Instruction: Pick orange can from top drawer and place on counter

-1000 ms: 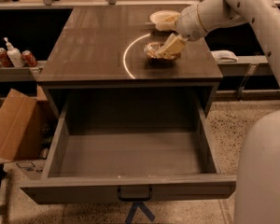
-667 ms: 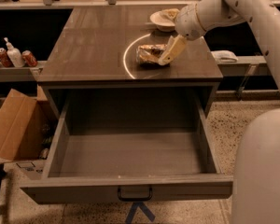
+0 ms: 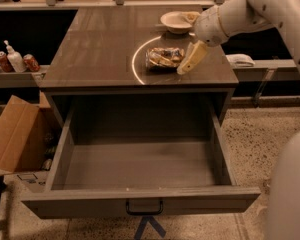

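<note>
Your hand (image 3: 190,60) has slid right off the wrinkly orange-gold can (image 3: 164,57), left on the glossy grey-brown desk (image 3: 100,59): placed, likely; whether it's spread, can't tell

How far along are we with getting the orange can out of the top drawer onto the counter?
Done: the orange can lies on its side on the counter, by the bright arc, and the top drawer stands open, showing nothing inside. In hand: the tool hangs right beside the can's right end; contact unclear. Left: probably only backing the tool away.
</note>
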